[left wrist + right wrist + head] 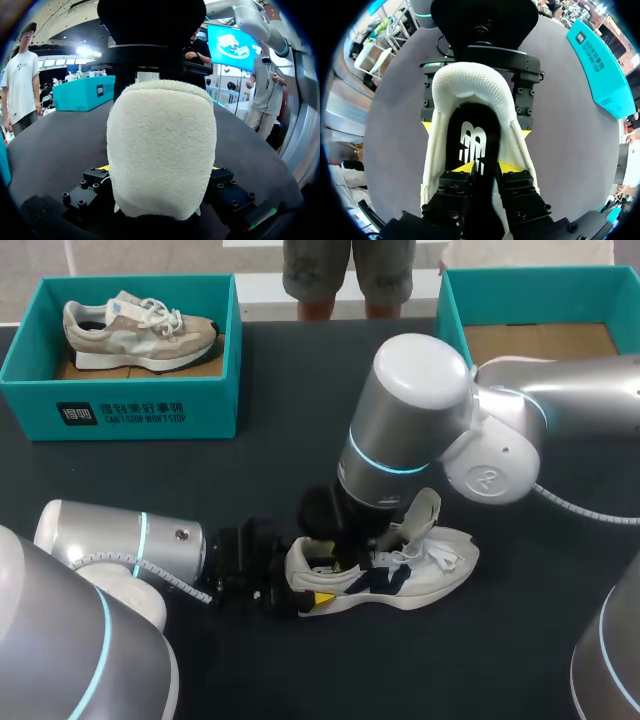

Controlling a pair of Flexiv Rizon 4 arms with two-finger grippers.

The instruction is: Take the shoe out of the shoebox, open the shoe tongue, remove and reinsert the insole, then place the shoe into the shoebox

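Note:
A white and navy shoe (430, 575) lies on its sole on the dark table (300, 460), with its tongue (425, 512) lifted. My left gripper (308, 585) is at the heel. In the left wrist view the padded heel (160, 150) fills the space between its fingers, and both press the shoe's sides, so it is shut on the shoe. My right gripper (486, 167) reaches down into the shoe's opening. Its yellow fingertips (465, 167) stand slightly apart over the black insole (472, 135), which lies flat inside, and nothing is between them.
A teal shoebox (120, 415) at the back left holds a beige shoe (140, 330). A second teal box (455, 310) stands at the back right with only a cardboard floor showing. My right arm's large wrist (410, 420) hangs over the middle of the table.

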